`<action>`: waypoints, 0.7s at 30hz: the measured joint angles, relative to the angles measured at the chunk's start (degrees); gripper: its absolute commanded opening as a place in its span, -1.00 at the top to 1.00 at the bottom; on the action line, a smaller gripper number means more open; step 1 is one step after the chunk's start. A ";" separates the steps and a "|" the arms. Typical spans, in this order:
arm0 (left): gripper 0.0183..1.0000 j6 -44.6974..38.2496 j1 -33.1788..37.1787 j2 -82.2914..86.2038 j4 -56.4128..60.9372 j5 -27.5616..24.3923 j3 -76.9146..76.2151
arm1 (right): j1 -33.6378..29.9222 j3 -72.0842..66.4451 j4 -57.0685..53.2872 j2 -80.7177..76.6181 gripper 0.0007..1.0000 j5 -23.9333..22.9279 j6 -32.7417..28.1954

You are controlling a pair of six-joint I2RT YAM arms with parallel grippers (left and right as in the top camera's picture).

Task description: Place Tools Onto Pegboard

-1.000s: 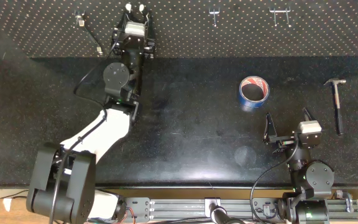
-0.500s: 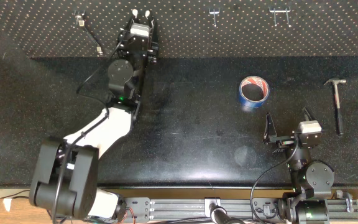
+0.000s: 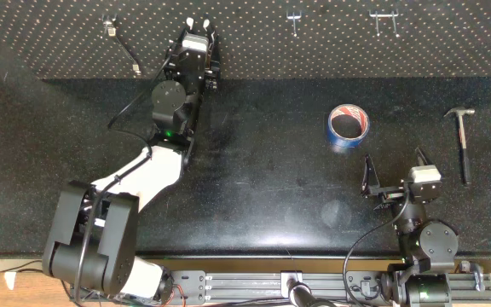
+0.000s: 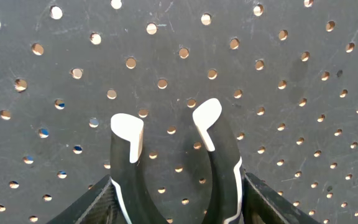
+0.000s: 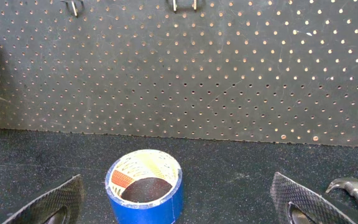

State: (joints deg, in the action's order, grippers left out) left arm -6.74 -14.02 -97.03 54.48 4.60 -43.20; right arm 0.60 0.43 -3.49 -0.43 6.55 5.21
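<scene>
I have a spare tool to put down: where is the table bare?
Widest free patch: the middle of the table, between the left arm and the tape. The strip left of that arm is bare too. Crowded at the right: tape, hammer and right claw sit close together.

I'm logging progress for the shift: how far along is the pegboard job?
Done, it seems: one dark tool hangs on the pegboard. In hand: nothing; the left gripper is at the board with open, empty fingers. Left: the blue tape roll and hammer lie on the table, two hooks bare.
</scene>
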 measured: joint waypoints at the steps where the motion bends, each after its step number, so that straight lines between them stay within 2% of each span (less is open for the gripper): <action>1: 0.21 0.00 0.00 0.00 0.00 0.00 0.00 | 0.00 0.00 0.00 0.00 -0.95 0.00 -0.02; 2: 0.08 0.00 0.00 0.00 0.00 0.00 0.00 | 0.00 0.00 0.00 0.00 -0.95 0.00 0.00; 4: -0.46 0.07 0.00 0.00 0.00 0.00 0.00 | 0.00 0.00 0.00 0.00 -0.95 0.00 0.00; 5: -0.84 0.22 0.00 0.00 0.00 0.00 0.00 | 0.00 0.00 0.00 0.00 -0.95 0.00 0.00; 6: -0.99 0.55 0.00 0.00 0.15 -0.04 0.00 | 0.00 0.00 0.02 0.00 -0.95 0.00 0.00; 13: -0.99 0.59 0.00 0.00 -0.22 -0.22 -0.02 | 0.00 0.00 0.00 0.00 -0.95 0.00 0.00; 21: -0.99 0.61 0.00 8.28 -17.90 -0.26 -0.26 | 0.00 0.00 0.00 0.00 -0.95 0.00 0.00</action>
State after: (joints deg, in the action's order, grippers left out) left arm -6.13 -14.02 -88.75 36.58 4.34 -43.46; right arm 0.60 0.43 -3.49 -0.43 6.55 5.21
